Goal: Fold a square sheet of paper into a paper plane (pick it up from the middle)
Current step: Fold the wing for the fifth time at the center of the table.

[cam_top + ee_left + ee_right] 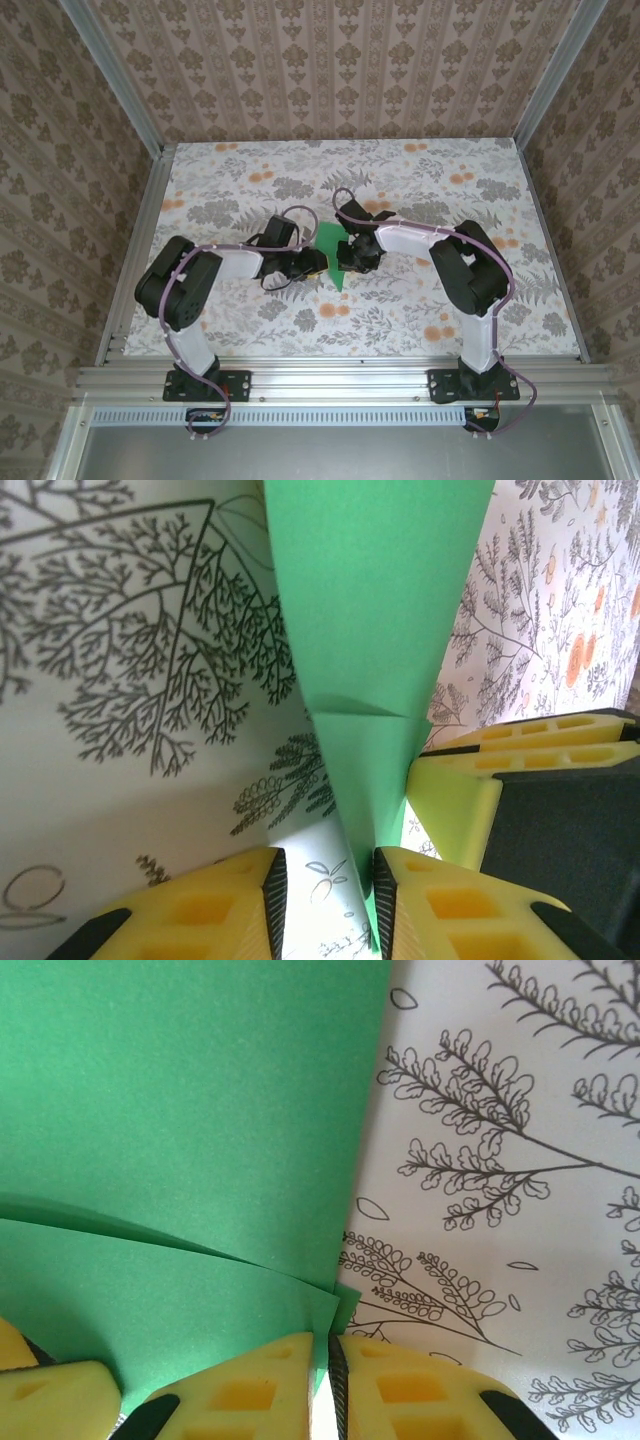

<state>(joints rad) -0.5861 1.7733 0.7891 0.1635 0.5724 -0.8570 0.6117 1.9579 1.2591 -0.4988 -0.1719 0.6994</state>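
- The green paper point(333, 252) is folded into a tapering dart shape and sits near the middle of the floral worktop point(450, 320), between the two tools.
- In the top view, the left tool point(311, 266) is at the paper's 8 o'clock and the right tool point(354, 256) is at its 3 o'clock. Both are close against the paper.
- Left wrist view: the paper widens toward 12 o'clock and narrows to a tip at 6 o'clock. The tip runs down into the gap between the left tool's yellow fingers point(225, 905).
- Left tool state: released. The jaws stand partly apart and worktop pattern shows between them. The paper tip lies against the pad on the 3 o'clock side, and the other pad is clear of it.
- The right tool's fingers point(520, 742) meet the paper's edge at 3 o'clock.
- Right wrist view: layered paper covers the area from 9 to 12 o'clock, and its lower corner enters the jaws at 6 o'clock.
- Right tool state: clenched on the paper's edge, with the pads almost together.
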